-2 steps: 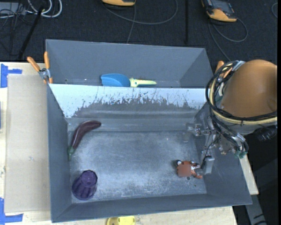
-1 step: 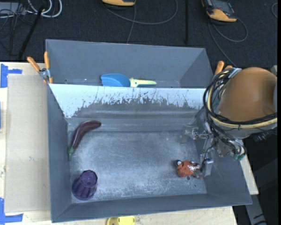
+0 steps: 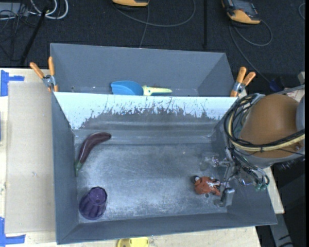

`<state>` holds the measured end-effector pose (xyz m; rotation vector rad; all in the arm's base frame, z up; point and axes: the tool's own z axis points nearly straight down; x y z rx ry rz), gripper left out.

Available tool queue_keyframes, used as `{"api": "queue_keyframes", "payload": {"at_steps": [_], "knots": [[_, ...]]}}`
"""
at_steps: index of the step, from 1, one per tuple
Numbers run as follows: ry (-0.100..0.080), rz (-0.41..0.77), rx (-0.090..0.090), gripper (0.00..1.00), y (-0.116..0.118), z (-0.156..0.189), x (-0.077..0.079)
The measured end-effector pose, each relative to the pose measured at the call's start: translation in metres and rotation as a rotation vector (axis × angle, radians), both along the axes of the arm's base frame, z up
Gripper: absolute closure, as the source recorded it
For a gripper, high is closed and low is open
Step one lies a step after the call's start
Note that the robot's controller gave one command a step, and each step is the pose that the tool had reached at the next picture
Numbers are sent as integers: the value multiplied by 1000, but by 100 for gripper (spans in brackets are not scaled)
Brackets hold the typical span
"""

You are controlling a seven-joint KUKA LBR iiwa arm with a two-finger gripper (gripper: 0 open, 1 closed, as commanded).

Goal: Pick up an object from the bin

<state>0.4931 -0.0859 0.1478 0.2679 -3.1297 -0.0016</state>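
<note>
A small orange and red toy [image 3: 205,186] lies on the bin floor at the right, near the front wall. My gripper [image 3: 226,193] is down in the bin's right front corner, right beside that toy on its right side. The arm's cover and cables hide part of the gripper. A dark purple eggplant [image 3: 90,145] leans against the left wall, far from the gripper.
A purple ribbed cup [image 3: 93,203] lies in the front left corner. A blue scoop with a pale yellow handle [image 3: 136,89] rests behind the back partition. The arm with its orange dome and cables hangs over the bin's right wall.
</note>
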Motion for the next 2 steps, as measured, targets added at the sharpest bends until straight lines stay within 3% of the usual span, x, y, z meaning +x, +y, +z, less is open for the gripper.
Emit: {"api": "queue_keyframes", "payload": {"at_steps": [1, 2], "knots": [[-1, 39, 0, 100, -6, -20, 14], [-1, 41, 0, 0, -6, -20, 14]]}}
